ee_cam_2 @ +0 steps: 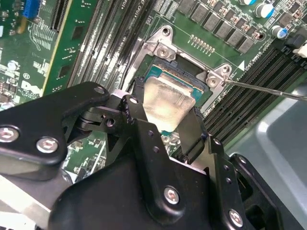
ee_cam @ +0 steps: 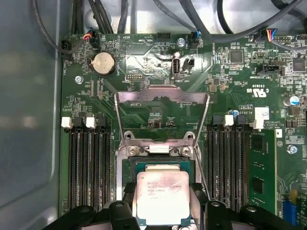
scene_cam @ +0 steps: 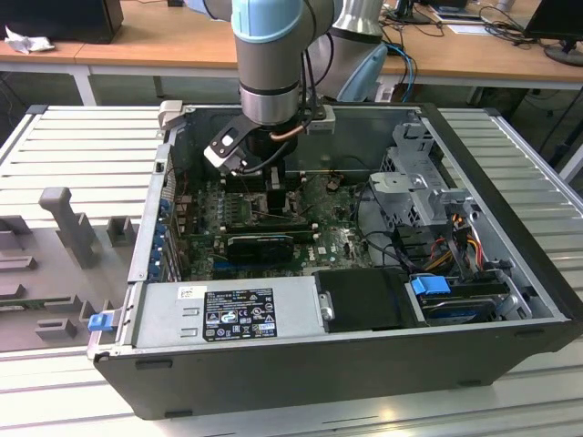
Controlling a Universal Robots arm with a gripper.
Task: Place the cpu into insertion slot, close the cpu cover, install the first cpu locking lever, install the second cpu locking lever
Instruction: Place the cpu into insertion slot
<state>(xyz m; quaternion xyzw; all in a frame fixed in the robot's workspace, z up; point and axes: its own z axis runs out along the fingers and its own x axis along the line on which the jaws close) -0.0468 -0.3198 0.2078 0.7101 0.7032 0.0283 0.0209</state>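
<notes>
Silver-topped cpu (ee_cam: 160, 199) is in the insertion slot (ee_cam: 123, 165), mid-motherboard (ee_cam: 230, 86) between the two banks of black memory slots (ee_cam: 88, 163); can't tell if it's fully seated. Gripper (ee_cam: 163, 189) jaws are clamped on two opposite edges of the chip. The cpu cover (ee_cam: 163, 94) is flipped open, standing up from the slot's hinge edge. A thin lever rod (ee_cam_2: 268, 90) sticks out past one slot corner.

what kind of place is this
Likely a robotics lab: a grey and pale-blue robot arm reaches into an open black computer case on a ribbed grey metal workbench, wooden desks behind.
</notes>
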